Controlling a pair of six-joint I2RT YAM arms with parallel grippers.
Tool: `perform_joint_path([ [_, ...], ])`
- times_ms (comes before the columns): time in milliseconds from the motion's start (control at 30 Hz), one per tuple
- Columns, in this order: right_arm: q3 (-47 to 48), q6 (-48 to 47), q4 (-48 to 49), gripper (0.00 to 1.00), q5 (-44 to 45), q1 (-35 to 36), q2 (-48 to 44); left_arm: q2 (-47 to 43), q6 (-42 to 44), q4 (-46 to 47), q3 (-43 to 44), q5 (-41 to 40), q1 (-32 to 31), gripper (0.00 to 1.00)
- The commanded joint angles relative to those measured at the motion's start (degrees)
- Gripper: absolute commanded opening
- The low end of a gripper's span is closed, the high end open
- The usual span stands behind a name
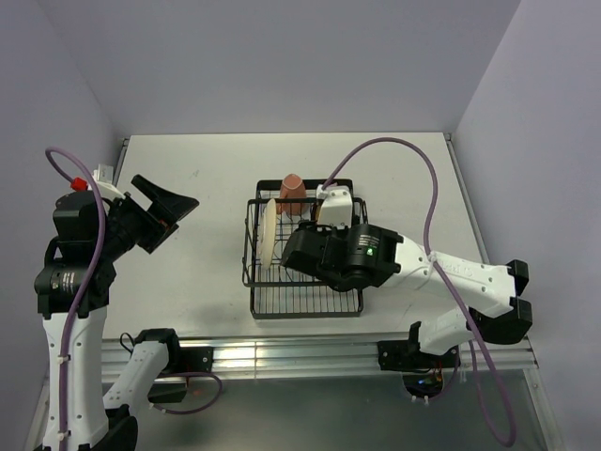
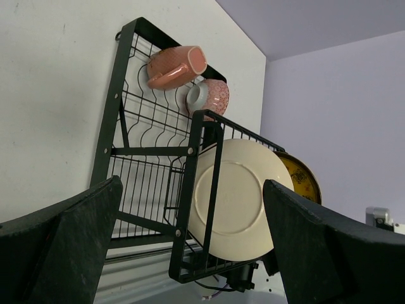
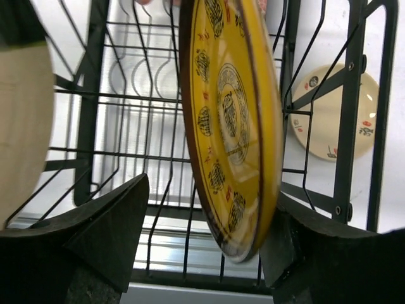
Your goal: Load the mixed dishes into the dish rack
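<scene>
1. Over the dish rack [image 1: 302, 303], the right end effector [image 3: 209, 209] straddles the yellow patterned plate [image 3: 231, 126]. Its fingers are apart: the left one is clear of the plate face, and the right one sits just beside the lower rim.
2. That plate stands on edge among the slot prongs, slightly tilted. A cream plate [image 2: 237, 196] is upright beside it, and the mug [image 2: 174, 65] and small bowl [image 2: 212, 96] sit at the far end.
3. The step in hand looks like releasing the yellow plate. To do it well, spread both fingers fully before moving, so neither one drags the rim.
4. Withdraw straight up along the plate's own plane. A sideways move risks tipping it into the cream plate or snagging the wires.
5. Another cream plate [image 3: 332, 114] shows through the wires, but it is outside the rack.
6. At the left of the worktop [image 1: 188, 188], well away from the rack, the left end effector [image 2: 191, 185] hangs wide apart and holds nothing.
</scene>
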Motion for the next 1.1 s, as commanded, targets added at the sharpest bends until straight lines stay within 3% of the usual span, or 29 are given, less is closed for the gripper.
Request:
perform_joint_path([
  [0,3.5,1.1,-6.0,0.73,3.1,0.7,-3.9,-0.5,1.5,2.1,0.0,-0.1,-0.2,0.99],
  [167,3.9,0.0,-6.0,0.78,3.9,0.6,-7.0,-0.6,1.5,2.5,-0.7,0.0,-0.2,0.99],
  [200,3.6,-0.1,-6.0,0.87,4.1,0.6,-7.5,-0.5,1.4,2.6,-0.8,0.0,-0.2,0.99],
  [233,3.5,-0.2,-6.0,0.9,4.5,0.6,-7.9,-0.6,1.3,2.7,-0.8,0.0,-0.2,0.99],
  [467,3.9,-1.3,-6.0,0.93,6.8,-1.2,-11.8,-0.2,2.4,2.5,-0.4,-0.3,-0.2,0.99],
  [700,9.5,-9.8,-3.8,0.98,8.6,-11.1,-15.0,0.4,4.4,1.7,0.3,-0.6,-0.5,0.99],
  [767,10.2,-13.7,-1.0,1.0,7.7,-17.3,-15.8,0.5,4.4,2.2,-0.4,-0.1,-0.5,0.99],
  [900,12.1,-25.2,7.0,1.0,-0.5,-32.1,-15.8,0.6,4.5,2.8,-1.1,0.0,-0.5,0.99],
  [1067,11.2,-28.4,10.5,1.0,-7.0,-37.2,-16.3,0.9,5.7,2.6,-1.4,-0.3,-0.6,0.99],
])
